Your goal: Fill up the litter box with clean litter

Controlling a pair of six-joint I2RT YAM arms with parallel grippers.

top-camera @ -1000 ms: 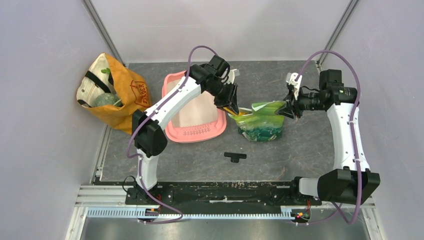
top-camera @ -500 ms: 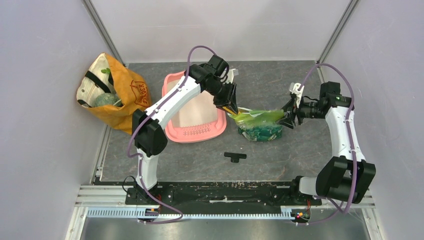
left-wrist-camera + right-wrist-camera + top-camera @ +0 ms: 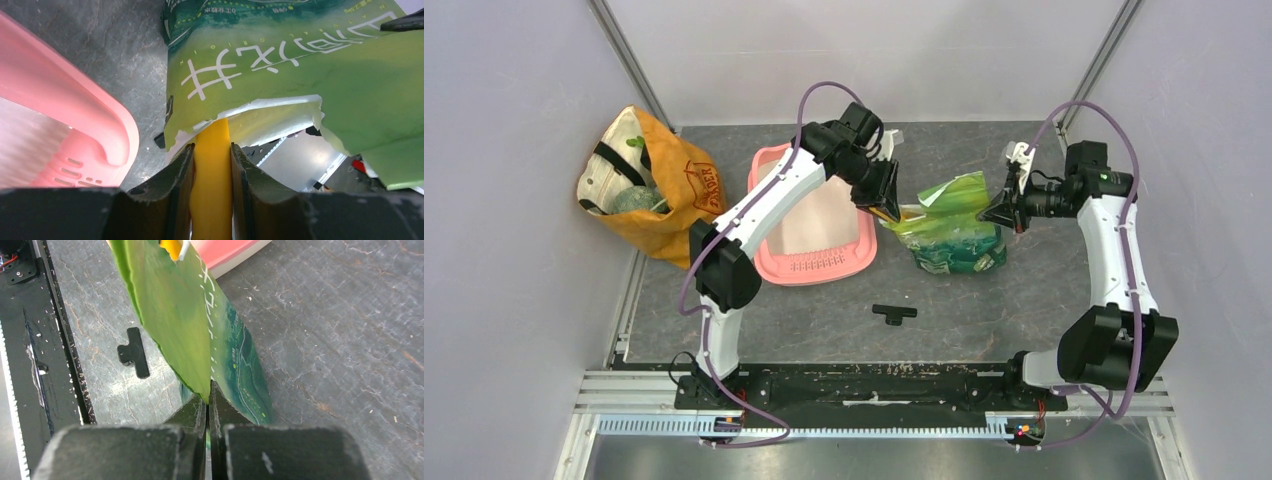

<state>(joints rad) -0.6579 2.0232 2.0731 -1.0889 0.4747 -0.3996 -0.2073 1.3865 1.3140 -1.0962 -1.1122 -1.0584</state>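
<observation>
The pink litter box (image 3: 774, 258) lies on the grey table left of centre, its pale inside bare; its rim shows in the left wrist view (image 3: 75, 110). A glossy green foil bag (image 3: 949, 235) stands right of it. My left gripper (image 3: 886, 208) is shut on the yellow-orange scoop handle (image 3: 212, 170), whose far end goes into the bag's torn mouth (image 3: 260, 107). My right gripper (image 3: 1002, 212) is shut on the bag's right top edge (image 3: 175, 315), holding it up. No litter shows.
An orange-tan fabric bag (image 3: 649, 185) leans at the left wall. A small black T-shaped clip (image 3: 893, 313) lies in front of the foil bag, also in the right wrist view (image 3: 134, 352). The black base rail (image 3: 874, 385) runs along the near edge.
My right gripper ended slightly lower, shut on the bag's top edge. The bag stands taller and shifted slightly right. My left gripper with the scoop moved little.
</observation>
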